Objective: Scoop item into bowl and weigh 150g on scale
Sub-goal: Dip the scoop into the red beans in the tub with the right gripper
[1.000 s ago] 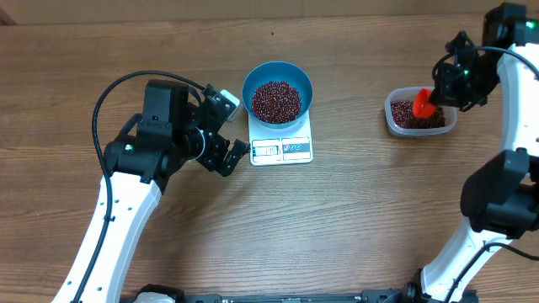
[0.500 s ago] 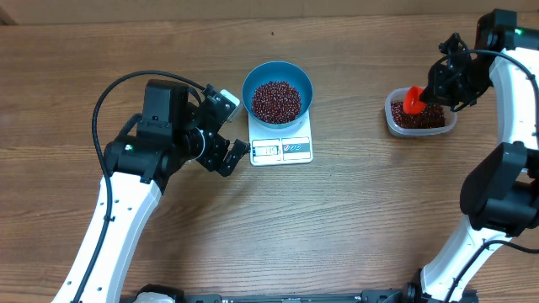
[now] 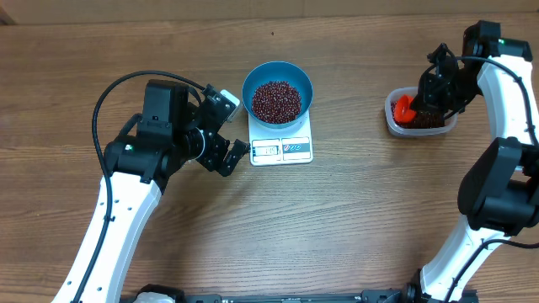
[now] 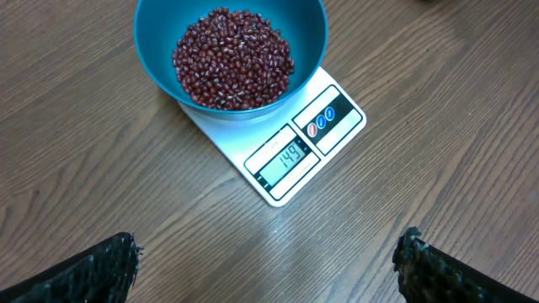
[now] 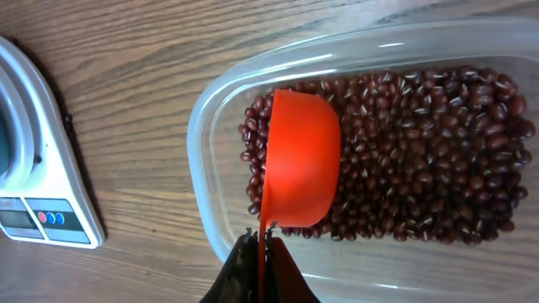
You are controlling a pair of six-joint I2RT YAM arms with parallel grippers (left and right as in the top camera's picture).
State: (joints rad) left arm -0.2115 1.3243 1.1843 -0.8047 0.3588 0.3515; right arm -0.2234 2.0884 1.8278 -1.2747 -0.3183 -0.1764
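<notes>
Right end effector (image 5: 263, 257) clenches the scoop (image 5: 303, 160) over beans (image 5: 421, 160) in the tub (image 5: 195, 139).

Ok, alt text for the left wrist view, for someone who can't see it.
A blue bowl of red-brown beans sits on a white scale reading 149, on a wooden table. The open left gripper shows its fingertips at the bottom corners.

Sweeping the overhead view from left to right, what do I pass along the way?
Left tool → blue bowl of red-brown beans → clear plastic tub.
</notes>
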